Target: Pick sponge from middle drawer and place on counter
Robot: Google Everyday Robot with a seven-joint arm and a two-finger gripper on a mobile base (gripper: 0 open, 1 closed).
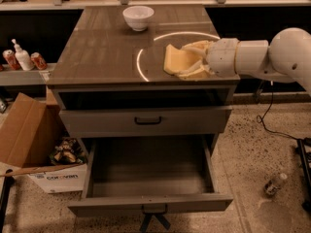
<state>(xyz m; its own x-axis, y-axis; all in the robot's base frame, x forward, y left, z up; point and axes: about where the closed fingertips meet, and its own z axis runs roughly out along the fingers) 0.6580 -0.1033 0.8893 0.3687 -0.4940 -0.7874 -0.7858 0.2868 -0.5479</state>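
A speckled floor (262, 140) surrounds a grey drawer cabinet whose glossy grey-brown counter (97, 57) carries a bright curved streak of glare. A white bowl (138, 17) stands at the far edge of the counter, near its middle.

The white arm (262, 57) reaches in from the right at counter height. Its gripper (185, 60) is over the near right part of the counter, and its pale fingers (197, 46) are closed on the sponge (176, 61), one above and one below. The sponge is a pale-yellow block, tilted with its broad face turned to the left. It sits just right of the glare arc and well apart from the bowl. Whether its lower edge touches the counter or hangs just above it cannot be told.

Below the counter is a dark open gap, and under it the upper drawer front (97, 123) with a black bar handle (147, 121) is shut. The middle drawer (150, 204) beneath is pulled out towards the near side, showing its shallow grey inside.

To the left of the cabinet, an open cardboard box (24, 135) rests on the floor with small packets inside. Further back on the left, a low shelf (24, 75) holds a white pump bottle (22, 57) between two red cans (38, 60). On the floor at the right lies a small bottle (275, 183), and a dark cable (267, 115) trails down near it.
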